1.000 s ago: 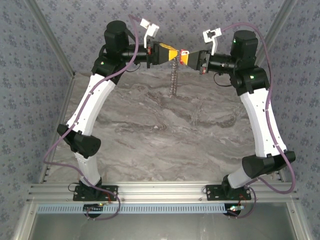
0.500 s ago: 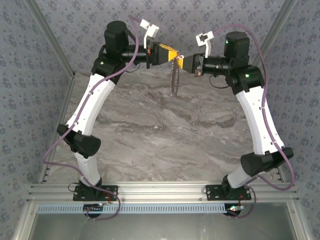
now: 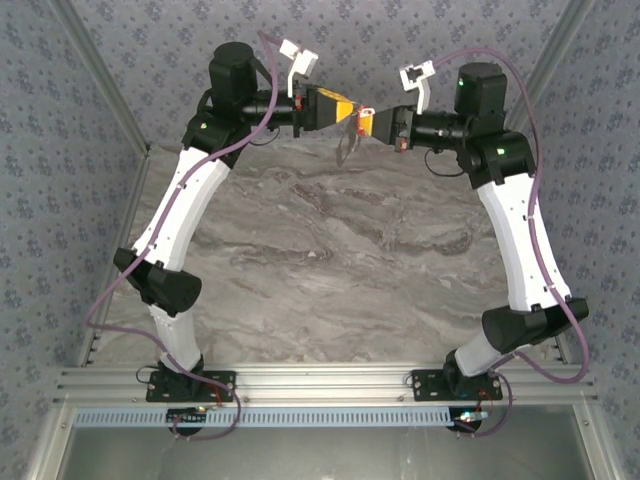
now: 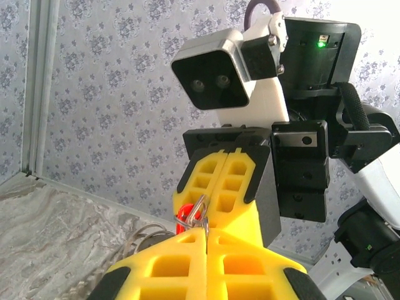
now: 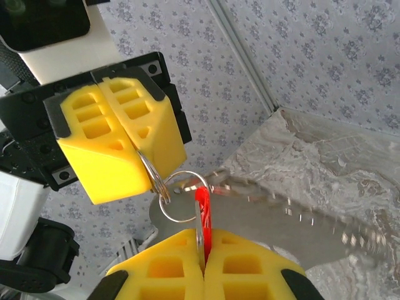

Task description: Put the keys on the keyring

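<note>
High over the back of the table my two grippers meet tip to tip. My left gripper [image 4: 206, 232] is shut on the thin edge of the grey metal keyring [image 5: 150, 172]. A chain [image 5: 300, 212] trails from the keyring, swinging and blurred. My right gripper [image 5: 201, 240] is shut on the red key [image 5: 204, 209], which is pinched together with a flat metal blade. A thinner wire ring [image 5: 182, 197] links the key's top to the keyring. In the top view the red key [image 3: 366, 107] sits between the yellow fingers, with the blurred chain [image 3: 347, 142] below.
The marble tabletop [image 3: 330, 260] lies well below both grippers. Patterned walls [image 3: 90, 150] close in the sides and back, with metal corner posts [image 3: 100, 80]. Both arm bases sit on the aluminium rail [image 3: 320, 385] at the near edge.
My right gripper moved down a little and still sits tip to tip with the left gripper. The chain, which hung straight down, has swung up and blurs. The left arm held still.
</note>
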`<state>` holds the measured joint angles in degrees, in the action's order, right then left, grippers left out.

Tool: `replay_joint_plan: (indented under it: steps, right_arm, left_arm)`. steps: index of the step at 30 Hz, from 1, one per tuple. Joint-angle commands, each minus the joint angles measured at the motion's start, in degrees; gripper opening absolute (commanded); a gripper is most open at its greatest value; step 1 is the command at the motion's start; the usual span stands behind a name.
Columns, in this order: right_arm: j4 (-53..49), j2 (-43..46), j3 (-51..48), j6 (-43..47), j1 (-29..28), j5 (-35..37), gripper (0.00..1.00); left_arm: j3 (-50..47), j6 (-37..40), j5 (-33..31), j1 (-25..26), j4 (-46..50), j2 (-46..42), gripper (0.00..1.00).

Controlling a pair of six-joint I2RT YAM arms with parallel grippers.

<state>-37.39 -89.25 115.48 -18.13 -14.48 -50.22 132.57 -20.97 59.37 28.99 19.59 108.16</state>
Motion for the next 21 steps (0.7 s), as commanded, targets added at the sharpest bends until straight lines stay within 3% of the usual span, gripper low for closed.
replay_joint_plan:
  steps: [1, 13, 19, 21]
  right_arm:
    - [-0.4, 1.5, 2.9, 0.0, 0.5, 1.0, 0.0]
    - [2.7, -1.2, 7.4, -4.3, -3.4, -0.8, 0.0]
    - [2.6, -1.0, 5.5, -3.8, -2.3, 1.0, 0.0]
    - [2.7, -0.7, 4.0, -4.3, -1.6, 1.4, 0.0]
  left_arm:
    - [0.9, 1.1, 1.5, 0.0, -0.7, -2.8, 0.0]
    - [1.0, 1.1, 1.5, 0.2, -0.6, -2.6, 0.0]
    - [0.1, 2.3, -0.9, 0.2, 0.7, -3.7, 0.0]
    - [-1.3, 2.8, -2.9, 0.0, 0.8, -4.7, 0.08]
